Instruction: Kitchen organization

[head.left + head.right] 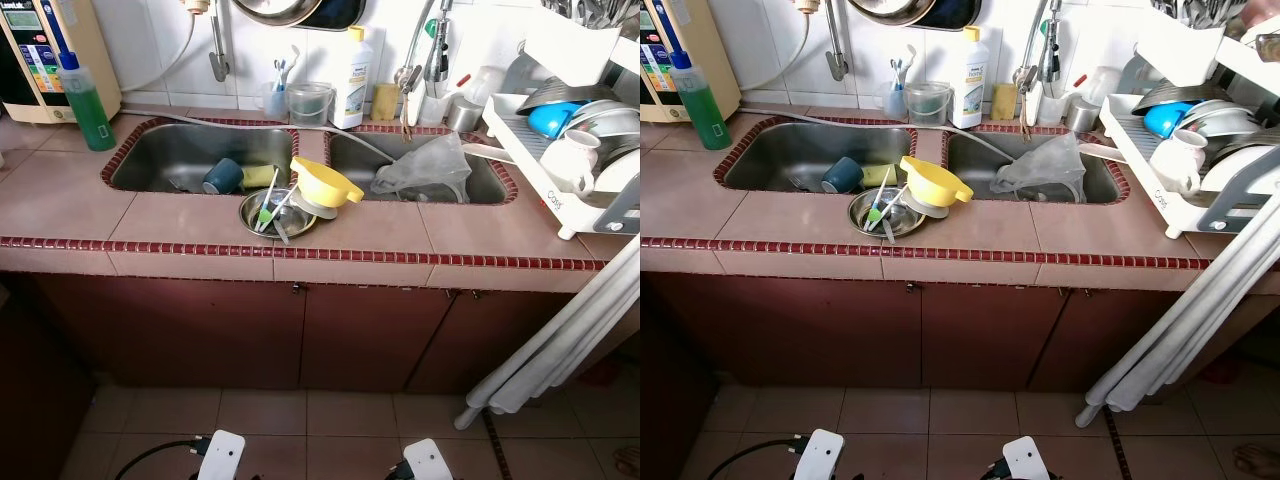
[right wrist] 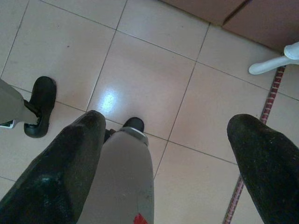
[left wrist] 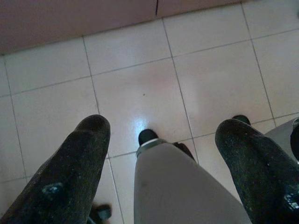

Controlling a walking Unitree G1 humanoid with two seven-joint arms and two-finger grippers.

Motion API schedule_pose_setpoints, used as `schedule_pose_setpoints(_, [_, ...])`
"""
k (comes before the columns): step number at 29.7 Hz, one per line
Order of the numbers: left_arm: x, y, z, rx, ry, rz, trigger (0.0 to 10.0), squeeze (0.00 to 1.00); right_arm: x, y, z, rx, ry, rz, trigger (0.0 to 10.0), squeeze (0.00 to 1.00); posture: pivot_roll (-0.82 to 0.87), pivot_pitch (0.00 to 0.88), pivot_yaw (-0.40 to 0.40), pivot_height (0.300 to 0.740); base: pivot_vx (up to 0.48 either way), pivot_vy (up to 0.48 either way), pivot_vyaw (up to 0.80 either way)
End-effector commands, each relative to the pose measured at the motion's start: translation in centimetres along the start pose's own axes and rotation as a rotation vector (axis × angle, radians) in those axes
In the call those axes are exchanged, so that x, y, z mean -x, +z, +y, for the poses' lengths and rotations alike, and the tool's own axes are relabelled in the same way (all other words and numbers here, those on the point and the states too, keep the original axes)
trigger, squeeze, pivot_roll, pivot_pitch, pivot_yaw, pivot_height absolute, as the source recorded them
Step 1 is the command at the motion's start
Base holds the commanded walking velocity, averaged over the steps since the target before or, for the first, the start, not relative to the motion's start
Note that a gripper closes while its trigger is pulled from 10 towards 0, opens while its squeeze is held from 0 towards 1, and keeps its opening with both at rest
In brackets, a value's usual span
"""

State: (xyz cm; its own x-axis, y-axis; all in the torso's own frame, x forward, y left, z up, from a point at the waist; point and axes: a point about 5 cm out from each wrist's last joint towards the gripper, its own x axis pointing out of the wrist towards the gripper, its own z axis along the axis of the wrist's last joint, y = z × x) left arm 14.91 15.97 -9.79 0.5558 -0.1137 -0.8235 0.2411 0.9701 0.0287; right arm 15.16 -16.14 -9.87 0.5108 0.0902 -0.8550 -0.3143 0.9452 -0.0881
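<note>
A home kitchen, plainly. Double steel sink sunk into a pink-tiled counter edged with dark red trim, brown cabinet doors below. Dirty dishes piled at the near sink edge: steel bowl with utensils, yellow funnel, dark cup. White dish rack loaded with bowls on the right. Green soap bottle and a water purifier far left, detergent bottle and tap against the white-tiled wall. Pale floor tiles near.
</note>
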Motion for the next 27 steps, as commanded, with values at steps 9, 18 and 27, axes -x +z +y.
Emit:
schedule_pose_setpoints(9, [0.08, -0.42, 0.26, 0.008, 0.004, 0.028, 10.0, 0.00, 0.03, 0.01, -0.50, 0.004, -0.003, 0.006, 10.0, 0.00, 0.07, 0.000, -0.043, 0.740, 0.000, 0.000, 0.00])
schedule_pose_setpoints(18, [0.17, -0.86, 0.28, 0.023, 0.008, 0.050, 10.0, 0.00, 0.07, -0.18, -0.59, 0.010, -0.004, 0.014, 10.0, 0.00, 0.06, 0.000, -0.047, 0.740, 0.000, 0.000, 0.00])
schedule_pose_setpoints(27, [0.14, -0.81, 0.14, 0.019, 0.001, 0.051, 10.0, 0.00, 0.08, -0.21, -0.58, 0.022, -0.003, 0.015, 10.0, 0.00, 0.06, 0.000, -0.052, 0.740, 0.000, 0.000, 0.00])
